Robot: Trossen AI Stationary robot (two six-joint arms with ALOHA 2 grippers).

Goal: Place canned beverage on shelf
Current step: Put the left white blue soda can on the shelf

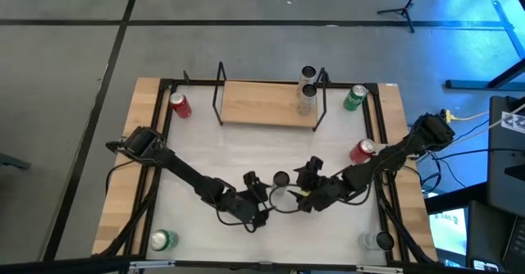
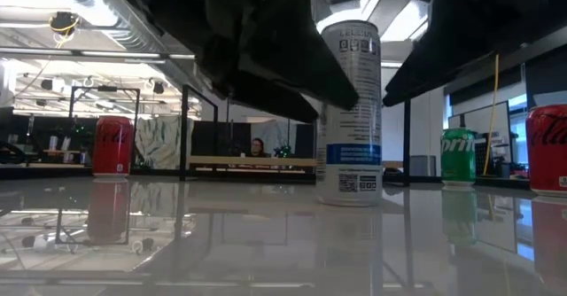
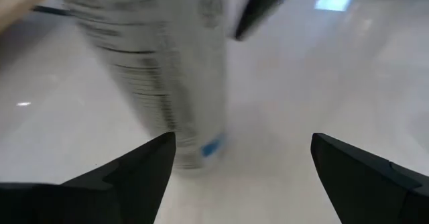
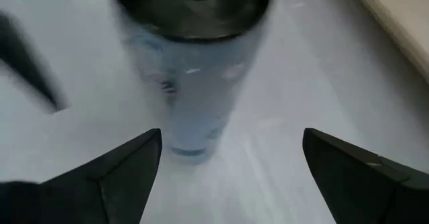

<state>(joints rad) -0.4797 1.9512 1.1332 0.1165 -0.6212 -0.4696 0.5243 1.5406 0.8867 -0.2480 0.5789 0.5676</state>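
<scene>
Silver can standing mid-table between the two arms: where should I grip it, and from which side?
Grip the silver can around its mid-body. It stands upright on the table with bare surface around it, so its round wall suits a level, sideways approach. The right tool is open beside it, the left tool open opposite; either could close in.

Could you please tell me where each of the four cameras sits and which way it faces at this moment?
High view: above the table, looking straight down; both arms, shelf, left gripper and right gripper flanking the silver can.
Low view: at tabletop height, looking level across; dark arm parts overhead, silver can standing.
Left wrist view: past its own open fingers at the can.
Right wrist view: past its open fingers at the can.
Shared: all four show that can.
</scene>
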